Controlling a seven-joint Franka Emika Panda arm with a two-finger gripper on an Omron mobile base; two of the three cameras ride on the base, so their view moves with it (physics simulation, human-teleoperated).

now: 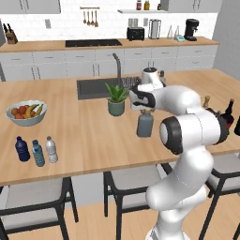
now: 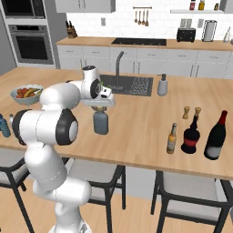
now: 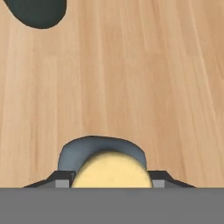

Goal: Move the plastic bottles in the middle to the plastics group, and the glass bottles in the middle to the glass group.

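A home kitchen. A wooden island counter (image 1: 84, 136) carries an inset sink (image 2: 136, 85) with faucet (image 2: 119, 68); stools (image 1: 35, 199) stand beneath it. Behind: wall oven (image 2: 29, 43), cooktop (image 1: 93, 43), toaster (image 1: 135, 33), coffee machine (image 1: 190, 29), knife block (image 1: 10, 36), hanging utensils (image 1: 90, 18).

I'm looking across a long wooden island counter (image 1: 89, 140) with a dark inset sink (image 1: 96, 87) and a curved faucet (image 1: 117, 65). Grey-cushioned stools (image 1: 126, 180) stand along its near edge on a light wood floor. Behind runs a white tiled wall (image 1: 61, 23), pale grey cabinets (image 1: 51, 65), a black cooktop (image 1: 93, 43) and a built-in oven (image 2: 29, 43).
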